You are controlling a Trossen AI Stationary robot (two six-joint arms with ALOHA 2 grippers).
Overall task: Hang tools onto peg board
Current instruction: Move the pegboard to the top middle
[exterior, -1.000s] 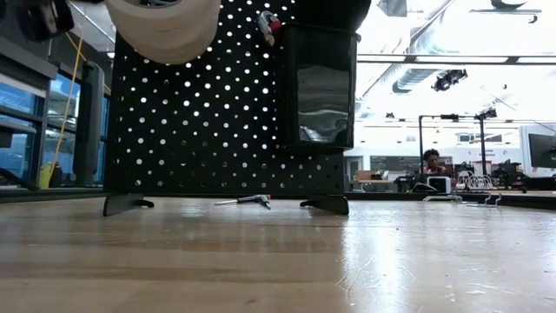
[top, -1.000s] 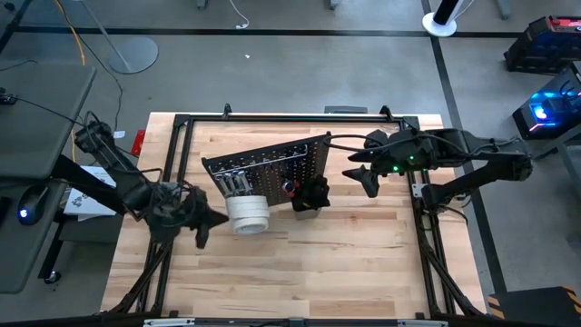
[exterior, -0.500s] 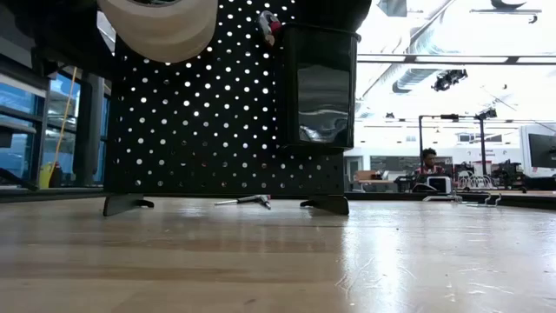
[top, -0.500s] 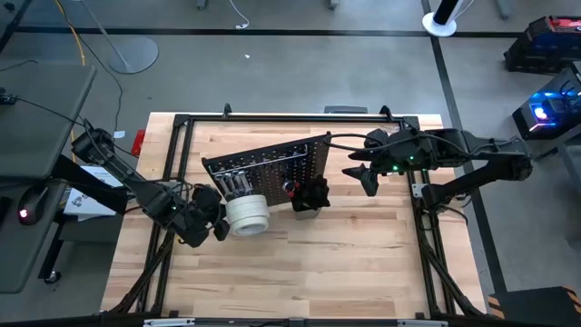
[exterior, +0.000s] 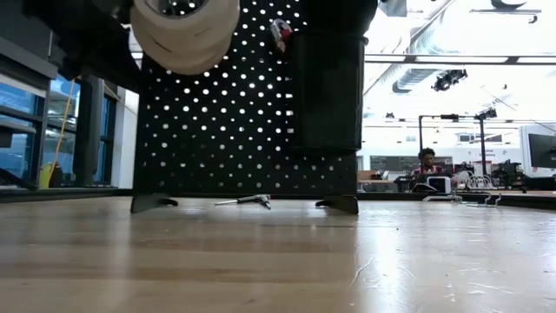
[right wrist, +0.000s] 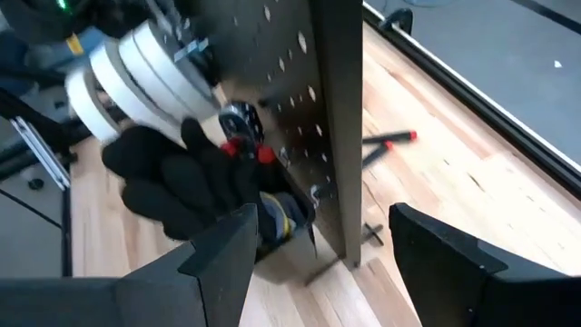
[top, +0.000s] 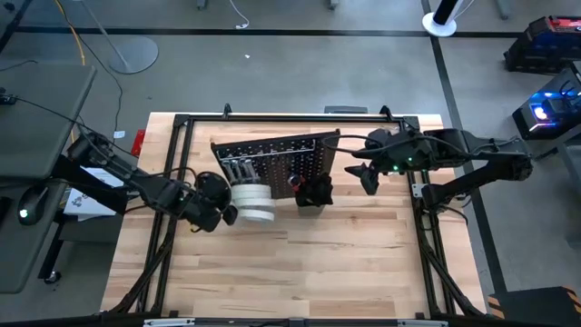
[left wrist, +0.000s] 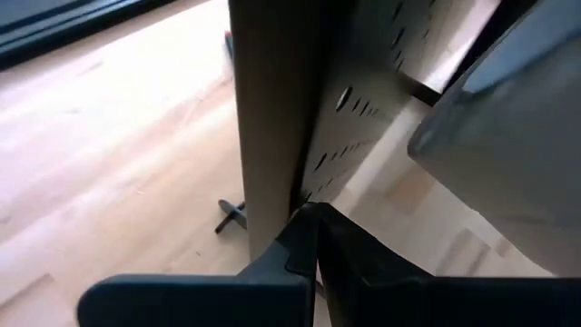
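The black peg board [top: 277, 156] stands upright on two feet [exterior: 155, 203] at the table's middle. White tape rolls [top: 254, 202] hang on its near face at the left. A black bin [exterior: 326, 87] with a black glove bundle [right wrist: 182, 186] hangs at the right. My left gripper [top: 227, 207] is shut, right at the rolls' left side. My right gripper [top: 368, 177] hangs open off the board's right end, with the board's edge [right wrist: 336, 118] ahead of its fingers and nothing between them. My left gripper presses its shut fingertips [left wrist: 309, 218] against the peg board's left edge. The fingers come from the table's left, slanting down. The rolls stay hung on the board, clear of the table.
A small silver wrench [exterior: 248, 201] lies on the table behind the board. A slim tool with a red end [right wrist: 390, 141] lies beyond the board's right end. The black frame [top: 177, 123] runs round the table. Bare wood spreads across the near half.
My left gripper has swung toward the table's right, dropped a little, and come against the peg board's left edge, staying shut. The peg board has slid to the right and turned, its left end going toward the far edge. The rolls and the bin went with it.
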